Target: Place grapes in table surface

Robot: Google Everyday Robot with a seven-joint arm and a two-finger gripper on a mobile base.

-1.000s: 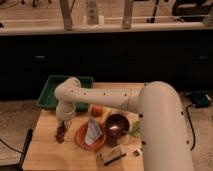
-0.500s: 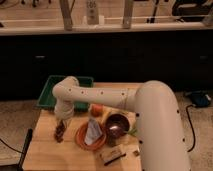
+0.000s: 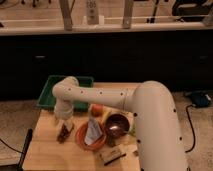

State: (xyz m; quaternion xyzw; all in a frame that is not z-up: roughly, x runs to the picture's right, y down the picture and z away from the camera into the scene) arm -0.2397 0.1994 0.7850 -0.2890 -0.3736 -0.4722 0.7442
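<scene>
Item 1, gripper [image 3: 64,124]: I see it at the end of the white arm [image 3: 100,97], which sweeps in from the right foreground and bends down over the left part of the table. It points downward and sits low, just above the wood. It is wide open and grips nothing.

Item 2, grapes [image 3: 63,134]: a small dark reddish bunch directly beneath the gripper, at its tip. They lie at or on the table surface [image 3: 45,152]; the gripper does not hold them. They are just left of the orange plate, apart from its rim.

Item 3, orange plate [image 3: 83,140]: right of the grapes, bearing a pale grey folded thing [image 3: 93,131].

Item 4, dark bowl [image 3: 116,125]: touching or just beside the plate on its right.

Item 5, red-orange fruit [image 3: 96,109]: behind the plate, close under the arm.

Item 6, green tray [image 3: 49,96]: at the far left corner of the table, behind the gripper.

Item 7, pale packet [image 3: 111,156]: on the near edge, in front of the bowl.
</scene>
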